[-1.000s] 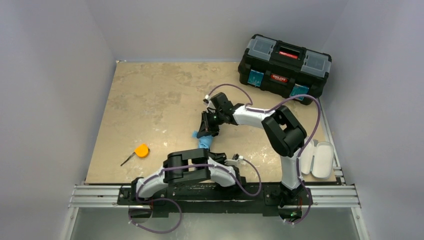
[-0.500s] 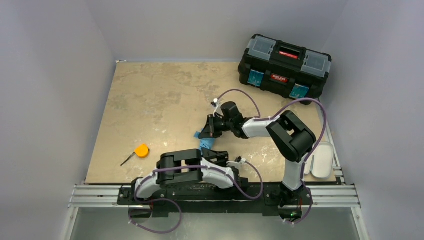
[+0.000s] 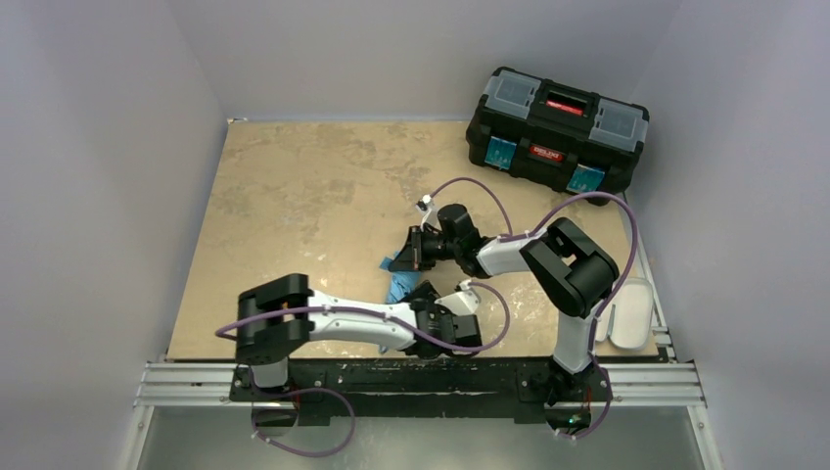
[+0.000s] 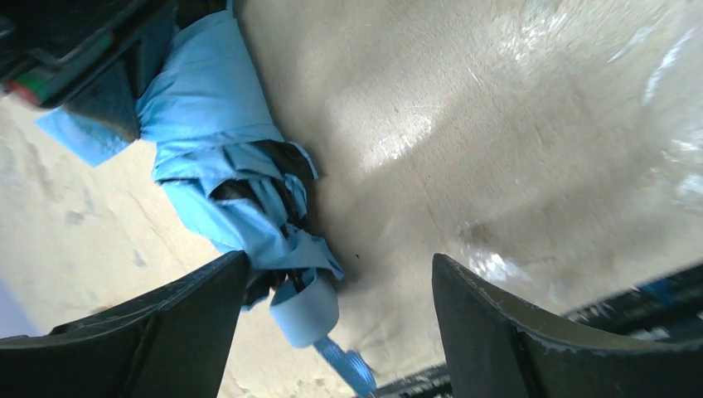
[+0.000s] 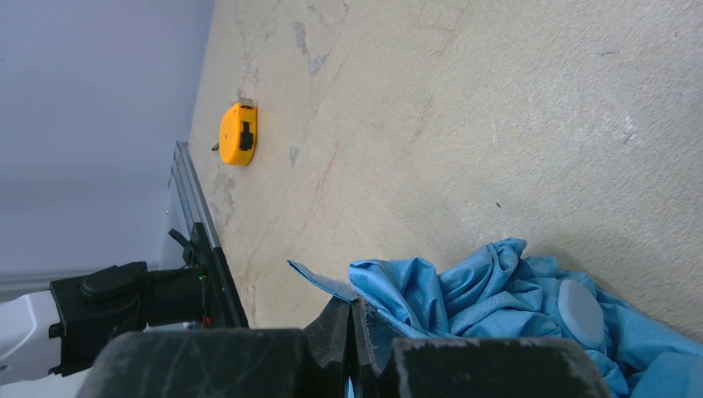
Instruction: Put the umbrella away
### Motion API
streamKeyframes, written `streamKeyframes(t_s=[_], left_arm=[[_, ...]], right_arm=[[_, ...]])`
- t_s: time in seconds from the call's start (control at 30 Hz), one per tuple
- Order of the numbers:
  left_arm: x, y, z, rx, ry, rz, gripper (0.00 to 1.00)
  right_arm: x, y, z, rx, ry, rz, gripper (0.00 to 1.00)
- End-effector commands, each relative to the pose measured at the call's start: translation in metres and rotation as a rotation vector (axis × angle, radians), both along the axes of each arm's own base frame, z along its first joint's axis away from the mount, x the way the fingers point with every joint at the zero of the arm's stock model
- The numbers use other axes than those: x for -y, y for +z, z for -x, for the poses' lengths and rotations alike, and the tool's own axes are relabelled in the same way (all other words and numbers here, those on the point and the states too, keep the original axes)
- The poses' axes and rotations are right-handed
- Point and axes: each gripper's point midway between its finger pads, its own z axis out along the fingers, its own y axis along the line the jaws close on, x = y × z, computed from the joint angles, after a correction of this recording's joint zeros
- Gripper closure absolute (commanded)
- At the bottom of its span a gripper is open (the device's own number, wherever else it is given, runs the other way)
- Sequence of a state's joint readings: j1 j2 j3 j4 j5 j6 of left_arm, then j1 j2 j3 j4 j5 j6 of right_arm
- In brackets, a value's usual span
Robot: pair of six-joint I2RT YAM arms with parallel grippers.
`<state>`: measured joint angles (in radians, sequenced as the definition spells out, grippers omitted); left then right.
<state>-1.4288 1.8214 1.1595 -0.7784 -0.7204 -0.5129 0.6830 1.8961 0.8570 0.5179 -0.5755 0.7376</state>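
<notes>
Umbrella (image 4: pixel 224 166) lies crumpled on the bench (image 3: pixel 294 186) near the front, with the right tool (image 5: pixel 351 311) clenched on a canopy edge and the left tool (image 4: pixel 338 274) released, jaws wide astride the handle (image 4: pixel 305 308); folding seems in hand, and the left should next close squarely on that handle.

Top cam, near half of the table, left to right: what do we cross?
Left arm's elbow → umbrella → pale oblong case
</notes>
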Motion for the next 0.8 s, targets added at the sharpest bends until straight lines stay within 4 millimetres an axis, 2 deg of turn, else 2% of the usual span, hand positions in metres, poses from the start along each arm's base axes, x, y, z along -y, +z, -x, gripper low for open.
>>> streamKeyframes(t_s=[0.0, 0.2, 0.37, 0.53, 0.6, 0.7, 0.77], left_arm=[[0.016, 0.031, 0.003, -0.096, 0.101, 0.31, 0.19], [-0.005, 0.044, -0.014, -0.111, 0.209, 0.52, 0.2], [-0.026, 0.041, -0.028, -0.099, 0.303, 0.62, 0.18], [-0.03, 0.018, -0.036, -0.138, 0.338, 0.696, 0.19], [-0.025, 0.009, -0.039, -0.153, 0.327, 0.741, 0.21], [-0.021, 0.001, -0.046, -0.146, 0.314, 0.77, 0.27], [-0.022, -0.008, -0.052, -0.135, 0.315, 0.762, 0.37]], right_arm=[[0.041, -0.068, 0.023, -0.128, -0.048, 0.226, 1.0], [0.039, -0.064, 0.023, -0.124, -0.045, 0.213, 1.0], [0.038, -0.058, 0.019, -0.114, -0.042, 0.214, 1.0], [0.034, -0.055, 0.016, -0.109, -0.033, 0.213, 1.0], [0.033, -0.054, 0.015, -0.108, -0.035, 0.214, 1.0], [0.033, -0.052, 0.013, -0.107, -0.04, 0.215, 1.0], [0.032, -0.051, 0.013, -0.107, -0.038, 0.213, 1.0]])
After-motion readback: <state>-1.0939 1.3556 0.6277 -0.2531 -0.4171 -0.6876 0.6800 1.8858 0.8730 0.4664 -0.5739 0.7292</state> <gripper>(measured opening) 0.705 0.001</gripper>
